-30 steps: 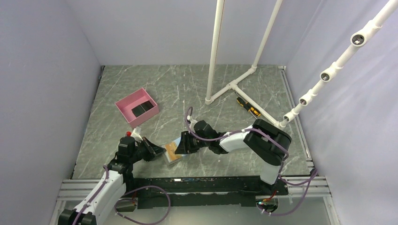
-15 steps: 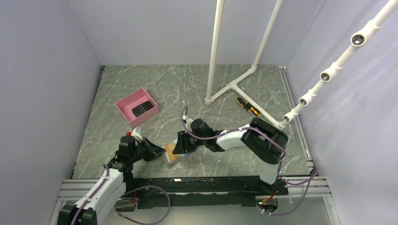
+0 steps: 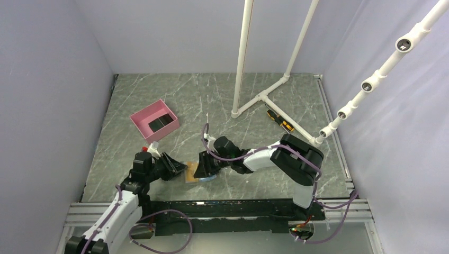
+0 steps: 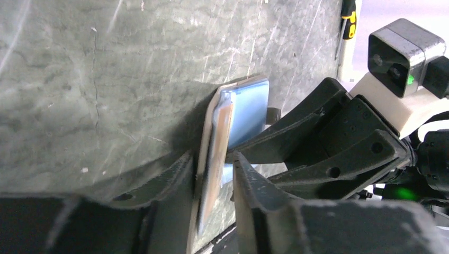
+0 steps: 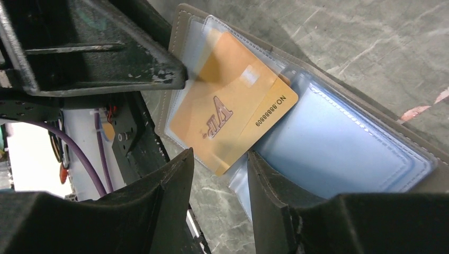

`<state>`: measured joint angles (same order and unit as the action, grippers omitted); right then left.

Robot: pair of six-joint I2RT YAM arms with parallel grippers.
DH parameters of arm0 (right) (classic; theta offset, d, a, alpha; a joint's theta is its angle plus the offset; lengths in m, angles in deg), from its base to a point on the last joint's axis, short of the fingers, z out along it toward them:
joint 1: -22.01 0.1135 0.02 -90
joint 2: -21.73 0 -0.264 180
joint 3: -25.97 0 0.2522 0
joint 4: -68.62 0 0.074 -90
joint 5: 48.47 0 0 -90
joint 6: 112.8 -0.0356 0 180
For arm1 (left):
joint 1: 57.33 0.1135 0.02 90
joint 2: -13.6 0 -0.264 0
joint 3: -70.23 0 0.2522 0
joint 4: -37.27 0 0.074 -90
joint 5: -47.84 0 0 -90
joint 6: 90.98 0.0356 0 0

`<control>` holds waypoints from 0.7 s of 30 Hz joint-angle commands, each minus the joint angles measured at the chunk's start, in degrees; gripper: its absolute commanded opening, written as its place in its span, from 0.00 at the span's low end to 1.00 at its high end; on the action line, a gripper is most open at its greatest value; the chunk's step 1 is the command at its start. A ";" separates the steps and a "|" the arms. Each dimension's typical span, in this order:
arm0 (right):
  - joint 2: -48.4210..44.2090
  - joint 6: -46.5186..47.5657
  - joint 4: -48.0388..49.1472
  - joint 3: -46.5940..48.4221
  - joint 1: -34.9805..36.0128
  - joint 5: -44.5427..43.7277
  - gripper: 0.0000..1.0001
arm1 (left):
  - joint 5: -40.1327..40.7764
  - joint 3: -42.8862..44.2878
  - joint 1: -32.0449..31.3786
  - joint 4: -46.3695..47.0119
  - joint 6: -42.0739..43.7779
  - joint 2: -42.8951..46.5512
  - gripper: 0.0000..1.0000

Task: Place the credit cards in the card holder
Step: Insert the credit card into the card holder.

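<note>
The grey card holder [image 3: 193,179] lies open near the table's front edge, its light blue lining [image 5: 344,143] showing. An orange card [image 5: 227,106] marked VIP sits partly inside a clear sleeve, one corner sticking out. My right gripper [image 5: 219,156] is open, its fingertips on either side of that corner. My left gripper [image 4: 212,156] straddles the holder's raised left flap [image 4: 249,106] and the card's edge [image 4: 218,153]. One finger lies against the flap, and a thin gap shows at the other. A black card [image 3: 161,123] lies in the pink box [image 3: 142,117].
A yellow-and-black screwdriver [image 3: 279,120] lies at the back right beside the white pipe frame [image 3: 262,98]. The pink box stands to the back left of the grippers. The table's front rail [image 3: 212,209] is just in front of the holder.
The left gripper has opened a little. The right gripper has shifted slightly, and the holder's left flap stands more upright.
</note>
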<state>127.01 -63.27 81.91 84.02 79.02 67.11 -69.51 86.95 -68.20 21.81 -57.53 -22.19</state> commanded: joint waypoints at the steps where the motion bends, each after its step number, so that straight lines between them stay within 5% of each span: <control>1: -2.08 1.41 -3.70 -1.46 -1.08 -4.21 0.45 | 0.91 3.36 -0.20 -8.15 1.10 4.29 0.40; 8: -2.02 0.10 -3.93 -1.88 -2.91 -5.41 0.46 | 3.25 3.85 -0.18 -13.02 1.24 8.75 0.39; 21: 0.52 -1.45 -2.11 0.99 -2.96 -2.58 0.46 | 0.35 4.47 -0.16 0.86 3.86 -7.87 0.08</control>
<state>126.70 -64.87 80.40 84.57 76.29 65.65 -67.76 89.01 -68.22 16.42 -56.07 -26.54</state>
